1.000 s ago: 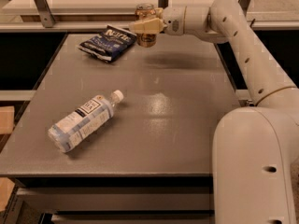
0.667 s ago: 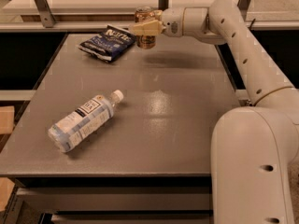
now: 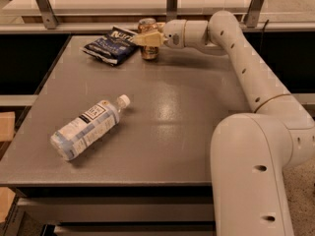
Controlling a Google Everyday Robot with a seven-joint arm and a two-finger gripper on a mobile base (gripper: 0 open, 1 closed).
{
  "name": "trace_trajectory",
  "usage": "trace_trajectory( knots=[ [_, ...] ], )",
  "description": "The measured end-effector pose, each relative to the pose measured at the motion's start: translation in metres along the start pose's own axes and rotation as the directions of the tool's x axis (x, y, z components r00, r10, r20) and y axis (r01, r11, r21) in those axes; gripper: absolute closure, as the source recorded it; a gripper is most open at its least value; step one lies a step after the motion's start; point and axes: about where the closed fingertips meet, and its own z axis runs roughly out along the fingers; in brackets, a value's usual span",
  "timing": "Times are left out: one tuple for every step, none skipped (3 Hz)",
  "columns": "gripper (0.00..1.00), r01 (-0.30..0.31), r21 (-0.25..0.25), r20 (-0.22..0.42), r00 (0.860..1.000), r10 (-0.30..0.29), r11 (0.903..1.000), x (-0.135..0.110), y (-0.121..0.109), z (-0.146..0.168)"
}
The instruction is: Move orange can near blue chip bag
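My arm (image 3: 248, 77) rises from its bulky white base at the lower right of the frame, climbs the right side, bends at the upper right and runs level toward the left across the far edge of the grey desk (image 3: 187, 112). At the top centre, my end effector (image 3: 143, 38) points left. Its tan fingers (image 3: 147, 39) are closed around the middle of the orange can (image 3: 149, 51), which stands upright in the grip. I cannot tell whether its base rests on the desk or hangs just above it.

The can has a silver top and a golden side; any script on it is hidden behind my fingers or unreadable to me. Just beside it on the left, at the upper left of the desk, lies the blue chip bag (image 3: 109, 46), flat and crinkled. I cannot make out the words in its white lettering.

Well apart, in the lower left of the frame, a clear water bottle (image 3: 88, 128) lies on its side with its white cap toward the centre. Its white label carries dark print I cannot read.
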Motion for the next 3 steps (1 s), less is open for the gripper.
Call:
trace_trajectory(
  knots=[
    [1.00,-0.002,-0.001,0.000,1.000,0.002,1.0000,0.0020,0.0000,0.0014],
    [0.84,-0.003,-0.006,0.000,1.000,0.003,1.0000,0.0024,0.0013,0.0051],
    [0.60,-0.004,-0.012,0.000,1.000,0.004,0.9999,0.0029,0.0027,0.0087]
  ],
)
